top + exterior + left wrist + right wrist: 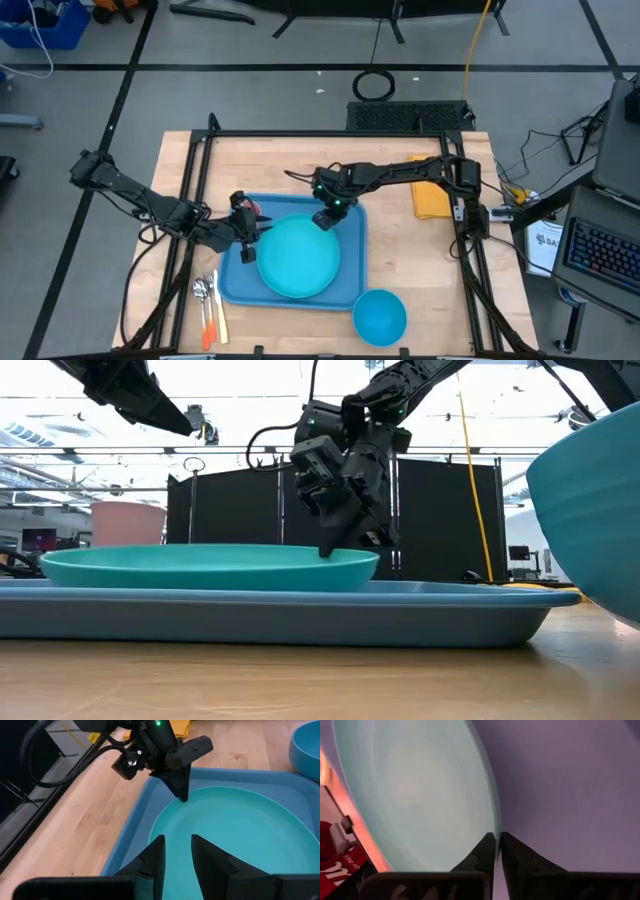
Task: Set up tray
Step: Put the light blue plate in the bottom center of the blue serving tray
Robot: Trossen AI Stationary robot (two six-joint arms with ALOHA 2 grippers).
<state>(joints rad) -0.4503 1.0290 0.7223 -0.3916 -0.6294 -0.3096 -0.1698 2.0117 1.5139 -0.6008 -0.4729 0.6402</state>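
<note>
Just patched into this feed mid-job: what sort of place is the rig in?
Likely a robotics lab or workshop: a wooden table in a black metal frame, taped floor lines, and a keyboard alongside.

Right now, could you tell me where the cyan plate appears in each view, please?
High view: plate at centre, on the blue tray.
Low view: a flat cyan band left of centre, above the tray rim.
Left wrist view: fills the right half.
Right wrist view: pale disc on the left.
Shared landmark: the right gripper, fingertips at the plate's edge.
</note>
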